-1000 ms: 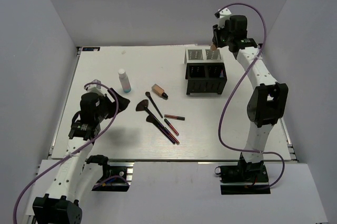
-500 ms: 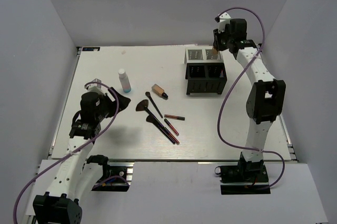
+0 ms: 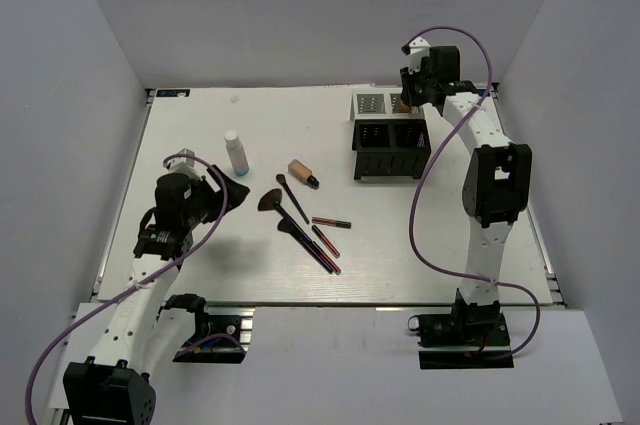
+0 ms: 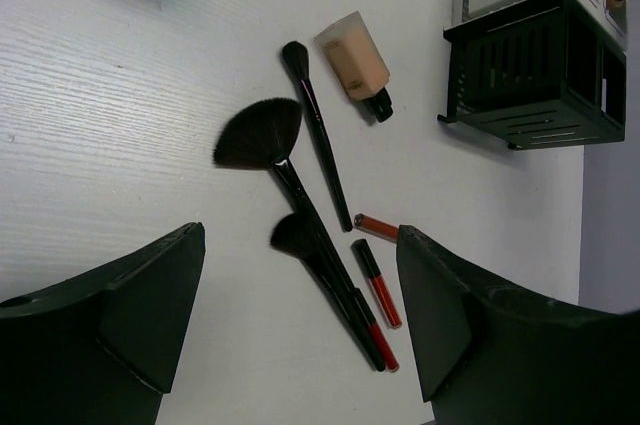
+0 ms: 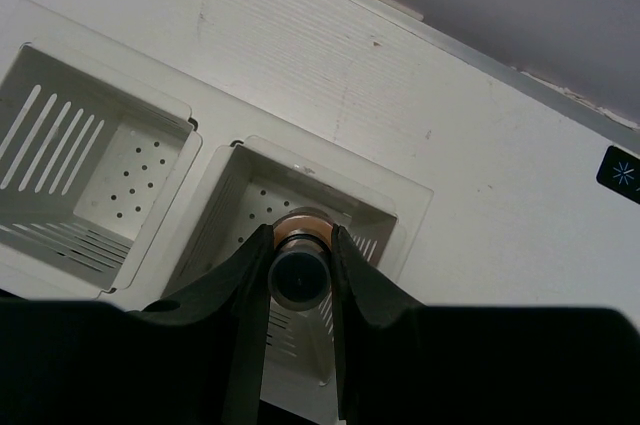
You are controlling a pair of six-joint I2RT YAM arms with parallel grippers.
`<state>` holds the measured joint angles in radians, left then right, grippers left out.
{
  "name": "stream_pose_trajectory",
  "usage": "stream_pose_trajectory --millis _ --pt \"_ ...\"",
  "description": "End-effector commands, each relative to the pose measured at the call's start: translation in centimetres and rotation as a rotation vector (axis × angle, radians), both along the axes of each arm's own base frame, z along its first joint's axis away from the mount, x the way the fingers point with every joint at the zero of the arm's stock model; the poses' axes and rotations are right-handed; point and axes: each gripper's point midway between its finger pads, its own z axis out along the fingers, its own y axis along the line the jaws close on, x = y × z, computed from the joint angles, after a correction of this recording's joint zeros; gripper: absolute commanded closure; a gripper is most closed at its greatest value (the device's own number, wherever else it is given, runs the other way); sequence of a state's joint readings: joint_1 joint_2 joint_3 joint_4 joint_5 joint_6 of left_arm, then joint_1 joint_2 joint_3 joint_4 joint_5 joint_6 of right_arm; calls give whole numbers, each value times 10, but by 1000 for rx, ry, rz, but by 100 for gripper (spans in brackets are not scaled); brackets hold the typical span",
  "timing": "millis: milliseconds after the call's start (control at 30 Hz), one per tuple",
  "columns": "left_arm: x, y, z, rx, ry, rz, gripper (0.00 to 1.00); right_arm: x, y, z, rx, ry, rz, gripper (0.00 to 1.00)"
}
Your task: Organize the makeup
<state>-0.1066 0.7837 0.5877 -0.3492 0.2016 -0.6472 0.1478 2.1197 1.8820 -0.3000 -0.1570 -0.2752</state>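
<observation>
You have the right end effector (image 5: 300,245) pinching the small dark cylinder with a copper band upright, its long axis aimed straight down into the white perforated compartment (image 5: 395,210) directly beneath at frame centre (the right one of two).

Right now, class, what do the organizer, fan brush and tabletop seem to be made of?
Organizer: probably matte moulded plastic, slotted and perforated walls. Fan brush: soft dark bristles, splayed; glossy black handle, likely plastic. Tabletop: white, matte, fine grain lines, perhaps painted wood.
</observation>
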Motion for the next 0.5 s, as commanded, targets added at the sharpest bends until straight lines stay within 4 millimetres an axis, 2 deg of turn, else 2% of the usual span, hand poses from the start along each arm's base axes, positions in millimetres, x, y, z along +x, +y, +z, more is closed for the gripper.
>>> stream_pose_trajectory --millis 0,133,300,467 --pt "3 -4 6 -15 -28 -18 13 9 -1 18 -10 -67 12 73" --pt "5 -5 7 -15 -28 -18 13 9 -3 18 -20 -71 5 62" --pt "6 -5 5 -15 -25 -21 13 12 -11 19 -43 -83 -24 61" --pt "6 -6 5 -16 -23 -24 13 12 -11 24 -41 -95 -24 60"
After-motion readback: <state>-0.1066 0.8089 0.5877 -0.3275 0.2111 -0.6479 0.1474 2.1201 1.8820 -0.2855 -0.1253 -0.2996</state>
